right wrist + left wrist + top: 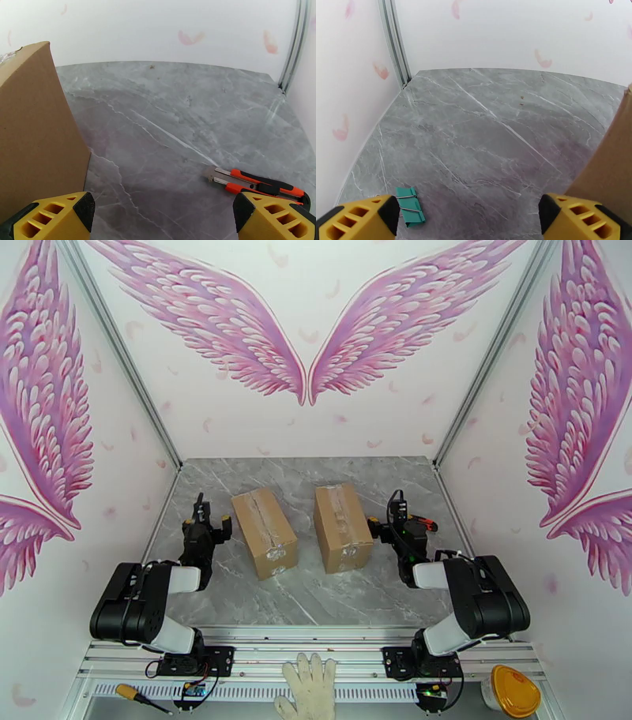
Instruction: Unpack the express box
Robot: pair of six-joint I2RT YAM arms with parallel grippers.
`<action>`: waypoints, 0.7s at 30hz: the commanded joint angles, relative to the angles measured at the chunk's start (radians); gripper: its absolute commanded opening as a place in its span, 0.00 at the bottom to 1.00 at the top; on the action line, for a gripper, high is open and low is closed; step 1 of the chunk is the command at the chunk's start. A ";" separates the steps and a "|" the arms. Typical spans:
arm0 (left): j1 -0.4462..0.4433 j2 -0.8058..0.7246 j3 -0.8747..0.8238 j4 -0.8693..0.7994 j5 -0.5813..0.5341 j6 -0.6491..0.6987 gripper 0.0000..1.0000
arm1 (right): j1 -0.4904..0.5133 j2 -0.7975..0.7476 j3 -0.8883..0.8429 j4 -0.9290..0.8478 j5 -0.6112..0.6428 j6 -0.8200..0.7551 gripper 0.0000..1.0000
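Note:
Two taped brown cardboard express boxes lie on the grey marble table: the left box [265, 533] and the right box [341, 526]. My left gripper [208, 522] rests open just left of the left box, whose side [610, 165] shows at the right edge of the left wrist view. My right gripper [401, 518] is open just right of the right box, whose side [35, 130] fills the left of the right wrist view. An orange and black utility knife [256, 184] lies on the table close to my right gripper's right finger [276, 217].
A green binder clip [410, 206] lies on the table by my left finger [359, 219]. Walls close in the table on three sides. On the near rail sit a white glove [308, 688], a screwdriver [141, 698] and a yellow-lidded tub [513, 690].

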 commanded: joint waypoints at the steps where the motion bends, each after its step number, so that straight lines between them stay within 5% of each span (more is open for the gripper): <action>1: 0.008 0.007 0.023 0.003 0.009 0.002 0.99 | 0.009 -0.017 0.003 -0.005 0.014 0.003 0.99; 21: 0.014 0.006 0.027 -0.004 0.024 -0.001 0.99 | 0.010 -0.016 0.004 -0.008 0.014 0.002 0.99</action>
